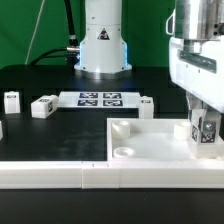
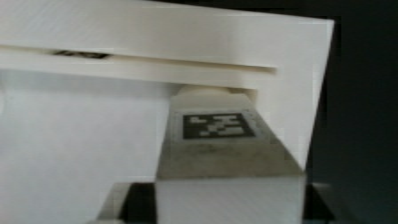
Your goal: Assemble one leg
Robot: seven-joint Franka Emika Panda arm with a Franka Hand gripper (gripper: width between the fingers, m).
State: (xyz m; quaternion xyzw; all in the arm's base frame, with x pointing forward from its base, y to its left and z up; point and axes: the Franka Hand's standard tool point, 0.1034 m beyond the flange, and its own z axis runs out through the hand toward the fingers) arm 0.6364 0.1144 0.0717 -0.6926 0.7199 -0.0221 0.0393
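While tool [image 1: 205,133] clamps leg [image 2: 221,140], leg stands upright at tabletop [image 1: 150,150] corner.

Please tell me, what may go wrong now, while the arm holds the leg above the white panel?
1. The tool holds the leg at the panel edge on the exterior view's right; slightly misaligned, it may catch the raised rim.
2. In the wrist view the leg hides what is beneath it, so a seating error may go unseen.

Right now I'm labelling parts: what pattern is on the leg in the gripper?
A black-and-white square tag on the white leg, held by the gripper; clearest in the wrist view.
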